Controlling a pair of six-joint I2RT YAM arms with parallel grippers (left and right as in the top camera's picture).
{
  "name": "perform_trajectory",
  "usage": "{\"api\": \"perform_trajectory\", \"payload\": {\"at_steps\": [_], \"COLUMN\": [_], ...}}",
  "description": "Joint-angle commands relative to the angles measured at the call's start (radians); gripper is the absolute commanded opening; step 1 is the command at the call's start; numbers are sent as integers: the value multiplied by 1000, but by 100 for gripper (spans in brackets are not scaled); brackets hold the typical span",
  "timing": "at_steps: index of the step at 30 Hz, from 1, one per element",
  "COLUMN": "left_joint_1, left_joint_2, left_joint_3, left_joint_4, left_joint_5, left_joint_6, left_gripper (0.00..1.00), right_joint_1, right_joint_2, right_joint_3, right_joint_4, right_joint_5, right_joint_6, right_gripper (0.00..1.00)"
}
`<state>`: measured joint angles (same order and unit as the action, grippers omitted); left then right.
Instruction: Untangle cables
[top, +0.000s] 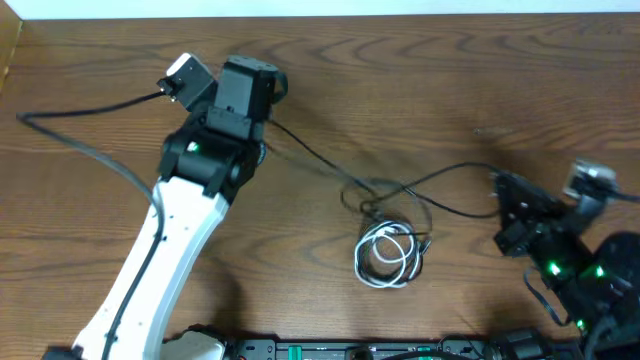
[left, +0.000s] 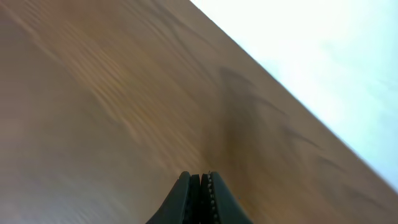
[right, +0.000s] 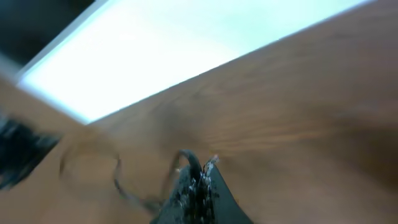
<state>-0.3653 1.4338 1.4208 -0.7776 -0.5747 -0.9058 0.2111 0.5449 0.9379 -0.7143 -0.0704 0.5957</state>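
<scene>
The three cables lie around the middle of the wooden worktop (top: 420, 80), a little toward its right edge. The white cable (top: 385, 255) sits in a loose coil, closer to the near edge than the others. Just beyond it the two black ones cross in a small knot of loops, and from where I stand I cannot tell which strand passes over which.

From that knot the left-hand black cable (top: 310, 155) runs out in a long slant toward the far-left corner, right up to the left gripper (left: 200, 182). That gripper's jaws are pressed together. Its own camera shows only bare wood ahead of the fingertips, so I cannot tell whether it pinches the cord.

The right-hand black cable (top: 450, 172) arcs from the knot toward the right edge and meets the right gripper (right: 200, 171). Those jaws are closed too. In the blurred close view a dark cord curls out from between the tips, so it looks clamped on that cable. More dark loops show faintly to one side of it there.
</scene>
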Motion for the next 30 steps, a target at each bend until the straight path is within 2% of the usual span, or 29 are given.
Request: {"api": "perform_trajectory", "payload": {"at_steps": [1, 5, 8, 12, 14, 16, 18, 20, 21, 24, 30], "left_joint_1": [36, 94, 132, 154, 154, 152, 152, 151, 151, 151, 150], "left_joint_2": [65, 120, 130, 116, 115, 115, 116, 117, 117, 117, 117], "left_joint_3": [-11, -11, -11, -11, -11, -11, -11, -11, -11, -11, -11], "left_joint_4": [3, 38, 73, 115, 137, 146, 148, 147, 146, 126, 76], "left_joint_5": [-171, -170, -120, 167, 385, 617, 776, 839, 853, 856, 856], "left_joint_6": [60, 68, 136, 235, 289, 326, 338, 337, 337, 337, 338], "left_gripper": [8, 7, 8, 7, 8, 13, 17, 17, 23, 30, 31], "right_joint_1": [4, 4, 4, 4, 4, 4, 4, 4, 4, 4, 4], "right_joint_2": [-19, -18, -18, -17, -17, -15, -12, -5, -1, 22, 142], "right_joint_3": [10, 10, 10, 10, 10, 10, 10, 10, 10, 10, 10], "right_joint_4": [-59, -178, -251, -262, -256, -217, -153, -66, -13, 180, 660], "right_joint_5": [274, 410, 489, 484, 459, 374, 256, 133, 74, -89, -270], "right_joint_6": [63, 82, 98, 122, 171, 177, 177, 174, 174, 176, 341], "right_gripper": [1, 1, 1, 1, 1, 1, 1, 1, 1, 1, 1]}}
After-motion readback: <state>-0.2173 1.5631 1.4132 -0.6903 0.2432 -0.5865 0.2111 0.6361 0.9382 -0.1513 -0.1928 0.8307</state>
